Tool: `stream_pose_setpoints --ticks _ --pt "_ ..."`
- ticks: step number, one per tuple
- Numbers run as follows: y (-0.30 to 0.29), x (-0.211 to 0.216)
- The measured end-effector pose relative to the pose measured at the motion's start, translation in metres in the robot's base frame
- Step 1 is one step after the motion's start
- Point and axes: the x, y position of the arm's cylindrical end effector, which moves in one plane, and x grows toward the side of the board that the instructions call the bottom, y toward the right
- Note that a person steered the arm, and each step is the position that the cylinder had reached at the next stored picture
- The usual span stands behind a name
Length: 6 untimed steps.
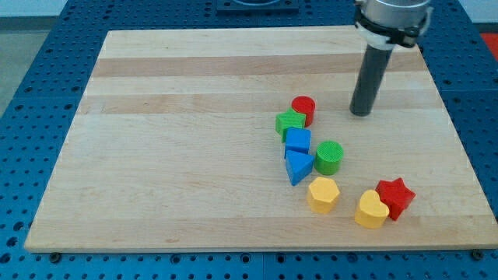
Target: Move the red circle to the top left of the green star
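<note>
From my remote station, the job looked barely started: the red circle (303,109) sat touching the green star (289,122) at about its one o'clock, so at the star's upper right, not at the eleven o'clock spot the task asked for. My tip (359,112) stood on the wooden board (187,117) at roughly three o'clock from the red circle, near it but clearly apart, touching no block. There were no jaws to report on this rig, only the straight rod, so apart or together did not apply. I judged that what remained was the whole displacement: working the circle over the star's top to its other side without knocking the star out of place. Counting the blocks, I found eight in all: two red (the circle and a red star (395,197) at the board's five o'clock), two green (the star and a green cylinder (329,157)), two blue (a blue cube (297,140) just below the green star at its six o'clock, and a blue triangle (298,166) below that), and two yellow (a yellow hexagon (323,194) and a yellow heart (372,209) touching the red star).
</note>
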Motion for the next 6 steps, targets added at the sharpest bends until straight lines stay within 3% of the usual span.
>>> stream_pose_setpoints --ticks 2,3,4,6 --pt "-0.115 0.004" --pt "-0.181 -0.016" --pt "-0.186 -0.025" --pt "-0.098 -0.015"
